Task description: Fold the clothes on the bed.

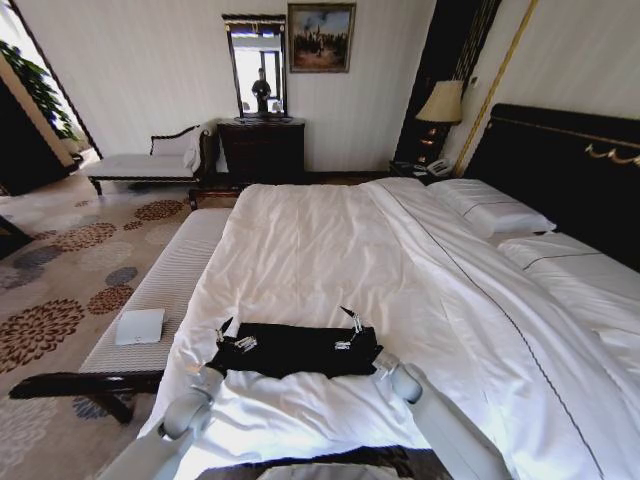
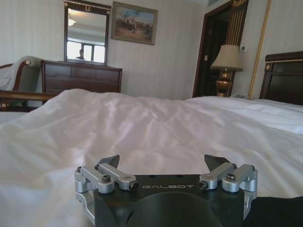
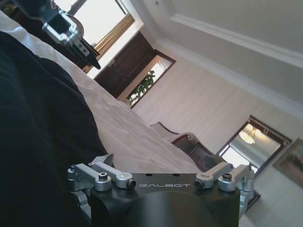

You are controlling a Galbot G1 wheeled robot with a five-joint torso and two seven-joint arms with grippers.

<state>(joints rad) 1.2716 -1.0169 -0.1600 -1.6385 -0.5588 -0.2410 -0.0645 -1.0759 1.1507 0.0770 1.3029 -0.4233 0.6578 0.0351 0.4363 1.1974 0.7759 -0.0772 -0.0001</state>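
The clothes, a black garment lying as a flat wide band, rest on the white bed near its closest edge. My left gripper stands open at the band's left end, low over the sheet. In the left wrist view the left gripper has nothing between its fingers, and black fabric lies beside it. My right gripper stands open at the band's right end. The right wrist view shows the right gripper open beside the clothes, with the left gripper farther off.
A pale upholstered bench runs along the bed's left side and carries a white flat item. Pillows lie by the dark headboard on the right. A chaise, dresser and lamp line the far wall.
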